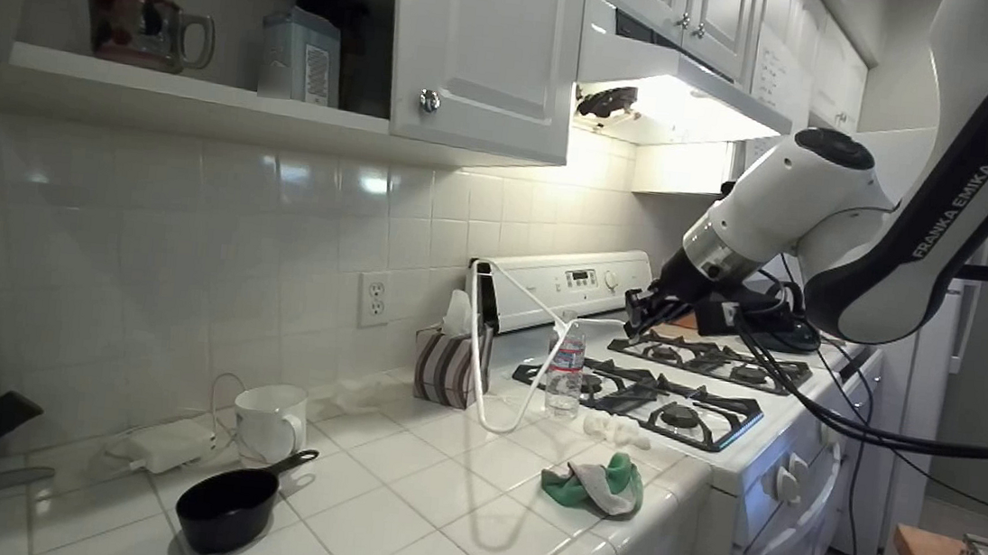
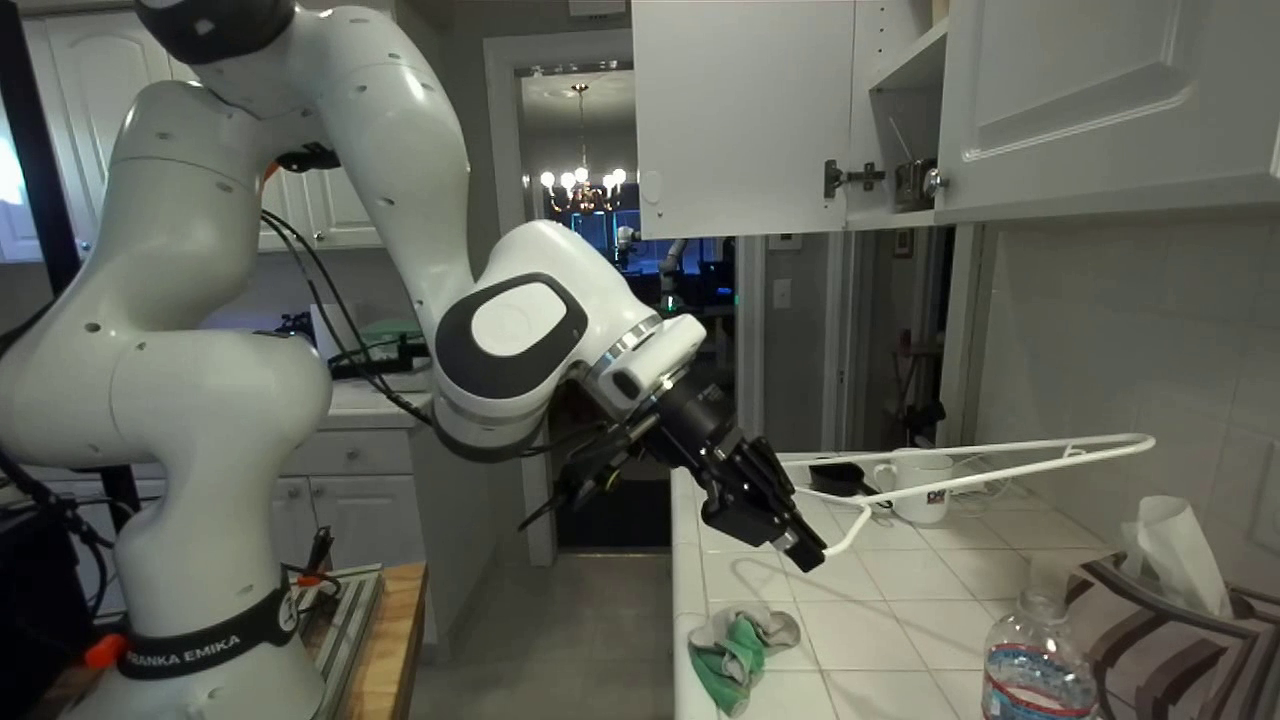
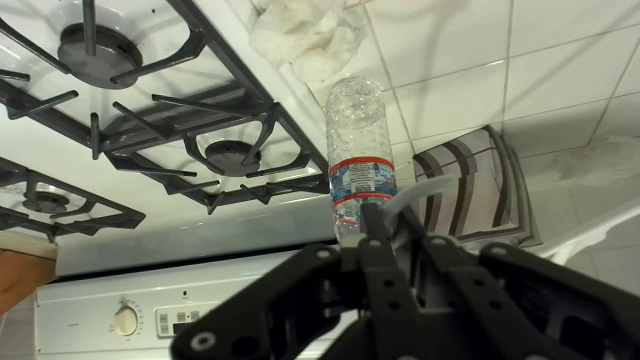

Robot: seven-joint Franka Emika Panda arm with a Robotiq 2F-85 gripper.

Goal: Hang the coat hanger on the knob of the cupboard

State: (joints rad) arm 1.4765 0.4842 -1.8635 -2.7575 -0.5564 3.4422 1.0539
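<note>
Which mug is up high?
The dark red patterned mug: it sits on the open white cupboard shelf, while the round white mug stands below on the white tiled counter.

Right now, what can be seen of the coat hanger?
The coat hanger is white, slim and plastic-looking: a triangular frame with a hook. The gripper is closed on the hook, holding it above the tiled counter, clear of the cupboard knob. The frame's exact tilt is hard to judge. No other contact shows.

in an exterior view the arm (image 2: 428, 215) arches from its base (image 2: 200, 690) at left, wrist (image 2: 640, 365) tilted down rightward, the gripper (image 2: 808, 550) pinched, fingers (image 3: 381, 270) nearly together.
</note>
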